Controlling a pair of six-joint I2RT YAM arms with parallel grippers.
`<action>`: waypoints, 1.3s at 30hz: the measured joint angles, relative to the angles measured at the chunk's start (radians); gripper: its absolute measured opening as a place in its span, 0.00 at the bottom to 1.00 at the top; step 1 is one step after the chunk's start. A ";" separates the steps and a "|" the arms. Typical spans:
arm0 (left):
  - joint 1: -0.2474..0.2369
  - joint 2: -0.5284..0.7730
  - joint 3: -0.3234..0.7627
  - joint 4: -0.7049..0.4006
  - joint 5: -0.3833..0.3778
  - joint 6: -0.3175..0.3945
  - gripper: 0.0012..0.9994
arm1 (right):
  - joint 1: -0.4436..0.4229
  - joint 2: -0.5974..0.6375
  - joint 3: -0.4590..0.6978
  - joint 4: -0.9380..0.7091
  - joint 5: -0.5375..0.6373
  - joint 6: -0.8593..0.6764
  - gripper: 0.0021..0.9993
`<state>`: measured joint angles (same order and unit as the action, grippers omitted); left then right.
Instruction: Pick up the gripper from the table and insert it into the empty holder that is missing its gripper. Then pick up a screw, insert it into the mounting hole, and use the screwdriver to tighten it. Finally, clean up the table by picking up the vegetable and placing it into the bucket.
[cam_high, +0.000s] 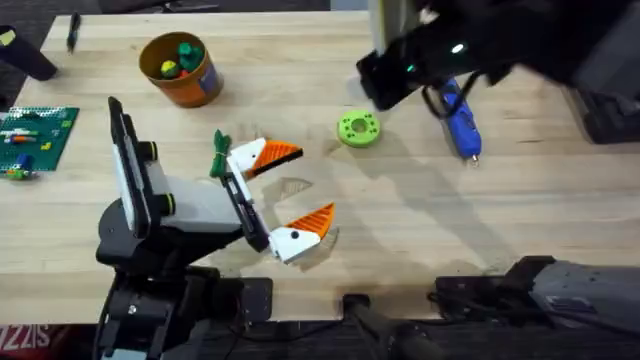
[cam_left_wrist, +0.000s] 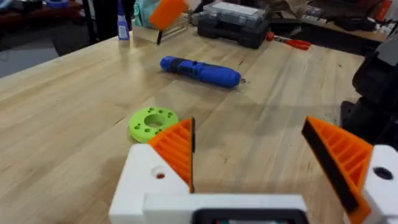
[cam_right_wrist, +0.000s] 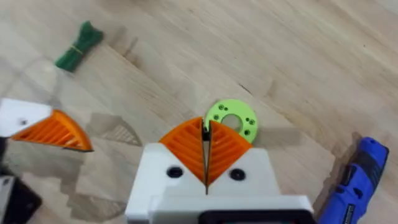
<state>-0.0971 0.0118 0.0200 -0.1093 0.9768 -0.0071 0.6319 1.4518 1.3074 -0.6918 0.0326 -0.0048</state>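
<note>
The left gripper (cam_high: 293, 195) is seen over the near middle of the table (cam_high: 420, 230), its orange-tipped fingers spread wide and nothing held. The right gripper (cam_right_wrist: 206, 155) is raised above the green ring-shaped disc (cam_right_wrist: 232, 118), fingers pressed together, holding a small black screw. The vegetable (cam_high: 220, 155) lies just beside the left gripper's far finger. The screwdriver (cam_high: 461, 122) lies at the right, and the bucket (cam_high: 181, 68) stands at the far left.
</note>
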 joint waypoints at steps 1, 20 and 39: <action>0.000 0.000 0.000 0.000 0.000 0.000 0.99 | 0.000 -0.014 0.015 -0.015 -0.004 0.000 0.01; 0.000 0.000 0.000 0.000 0.000 0.000 0.99 | 0.170 0.045 0.410 -0.354 -0.130 -0.023 0.01; 0.000 0.000 0.000 0.000 0.000 0.000 0.99 | 0.424 0.175 0.521 -0.332 -0.074 -0.034 0.01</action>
<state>-0.0971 0.0116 0.0200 -0.1095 0.9769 -0.0071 1.0562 1.6267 1.8285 -1.0243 -0.0411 -0.0387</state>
